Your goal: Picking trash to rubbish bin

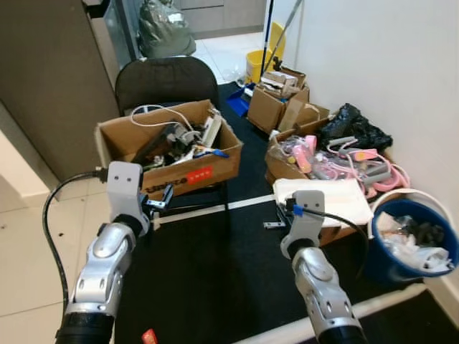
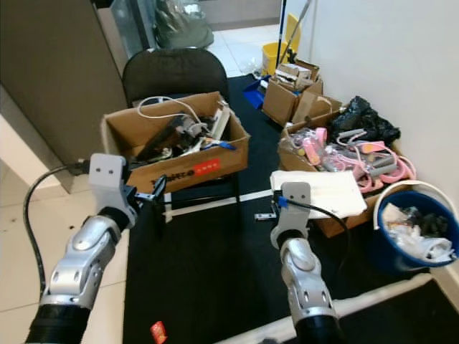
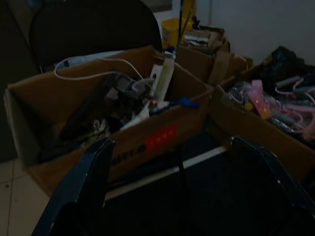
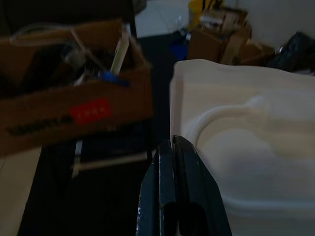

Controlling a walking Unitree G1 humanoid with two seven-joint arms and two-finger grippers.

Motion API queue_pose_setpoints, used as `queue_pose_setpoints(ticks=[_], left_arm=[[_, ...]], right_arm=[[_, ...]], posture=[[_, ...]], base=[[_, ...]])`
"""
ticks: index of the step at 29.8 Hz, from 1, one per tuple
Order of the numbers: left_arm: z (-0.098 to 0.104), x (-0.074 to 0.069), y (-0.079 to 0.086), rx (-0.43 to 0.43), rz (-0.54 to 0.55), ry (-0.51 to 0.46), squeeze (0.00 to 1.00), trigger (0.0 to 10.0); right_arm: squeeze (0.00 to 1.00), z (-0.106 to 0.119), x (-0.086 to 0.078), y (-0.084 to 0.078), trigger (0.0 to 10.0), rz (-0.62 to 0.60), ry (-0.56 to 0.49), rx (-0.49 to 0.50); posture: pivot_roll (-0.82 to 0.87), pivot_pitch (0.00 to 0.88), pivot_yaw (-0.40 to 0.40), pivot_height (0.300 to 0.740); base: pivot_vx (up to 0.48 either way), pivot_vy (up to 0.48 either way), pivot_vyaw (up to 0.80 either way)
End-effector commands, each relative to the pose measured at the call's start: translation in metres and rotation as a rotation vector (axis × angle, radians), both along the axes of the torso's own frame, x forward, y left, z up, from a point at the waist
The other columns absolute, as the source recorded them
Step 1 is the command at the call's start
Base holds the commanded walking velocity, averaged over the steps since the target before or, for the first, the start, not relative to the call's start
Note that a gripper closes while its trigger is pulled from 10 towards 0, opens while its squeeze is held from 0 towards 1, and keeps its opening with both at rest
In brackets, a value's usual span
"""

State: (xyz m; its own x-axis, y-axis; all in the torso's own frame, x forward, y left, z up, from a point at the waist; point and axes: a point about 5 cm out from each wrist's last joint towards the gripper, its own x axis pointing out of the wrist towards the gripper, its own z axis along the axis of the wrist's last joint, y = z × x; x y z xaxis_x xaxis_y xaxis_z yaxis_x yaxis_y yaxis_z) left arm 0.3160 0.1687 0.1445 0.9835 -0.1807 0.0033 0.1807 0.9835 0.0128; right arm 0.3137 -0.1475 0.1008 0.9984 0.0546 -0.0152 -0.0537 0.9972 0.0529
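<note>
Lying nearest on the black mat (image 1: 215, 279) is a small red wrapper (image 1: 148, 336). Left hand (image 3: 172, 191) hovers spread before the cluttered cardboard box (image 1: 172, 154); right hand (image 4: 178, 196), fingers pressed together, grips a white tray (image 1: 330, 195). Farther right stands the blue bin (image 1: 412, 240).

Blue rubbish bin (image 1: 401, 265), holding crumpled trash (image 1: 412, 244), stands upright by the wall.
</note>
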Motion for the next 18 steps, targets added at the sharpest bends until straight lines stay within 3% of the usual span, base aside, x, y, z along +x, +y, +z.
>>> queue_pose_setpoints(ticks=[1,11,18], left_arm=[[-0.0035,-0.0026,0.0050,0.002,0.011,0.014,0.00,10.0],[-0.0043,-0.0042,0.0046,0.003,0.013,0.017,0.00,10.0],[-0.0042,-0.0045,0.0043,0.002,0.011,0.016,0.00,10.0]], right_arm=[[0.00,-0.0041,-0.0023,0.0072,10.0,0.020,0.014,0.018],[0.00,-0.0038,-0.0031,0.0128,10.0,0.068,0.014,-0.038],[0.00,-0.0012,-0.0013,0.0144,10.0,0.061,-0.003,-0.025]], posture=[[0.01,0.135,0.032,0.740],[0.01,0.141,0.031,0.740],[0.01,0.144,0.028,0.740]], base=[[0.386,0.000,0.00],[0.385,0.000,0.00],[0.386,0.000,0.69]])
